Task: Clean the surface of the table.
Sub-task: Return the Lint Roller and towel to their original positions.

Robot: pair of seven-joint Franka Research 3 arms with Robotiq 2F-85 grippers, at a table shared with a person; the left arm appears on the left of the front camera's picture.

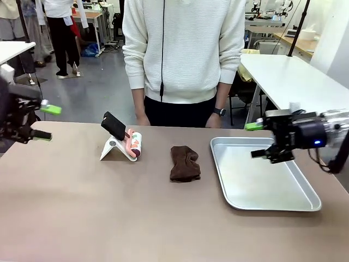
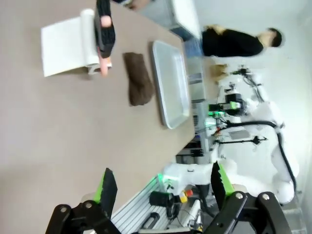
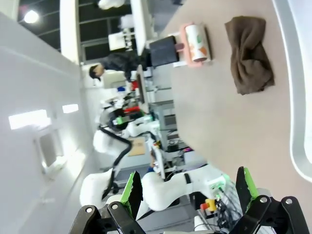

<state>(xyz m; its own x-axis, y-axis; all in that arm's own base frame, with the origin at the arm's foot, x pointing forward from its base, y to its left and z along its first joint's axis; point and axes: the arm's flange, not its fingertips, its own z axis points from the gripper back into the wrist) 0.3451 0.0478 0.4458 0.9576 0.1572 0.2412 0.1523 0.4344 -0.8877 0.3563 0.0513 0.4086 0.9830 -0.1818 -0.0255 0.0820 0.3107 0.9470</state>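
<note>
Frontally, person [image 1: 182, 54] behind table [image 1: 109, 213].

You've got loads of open table [image 1: 82, 213] up front; mid-table a lint roller stand [image 1: 121, 143], brown cloth [image 1: 184, 163] and metal tray [image 1: 262, 177] block a straight sweep across.

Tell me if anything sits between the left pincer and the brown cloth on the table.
Yes. The lint roller on its white stand sits on the table between the open left pincer at the left edge and the brown cloth near the middle. The roller is apart from the cloth, with bare table between.
</note>
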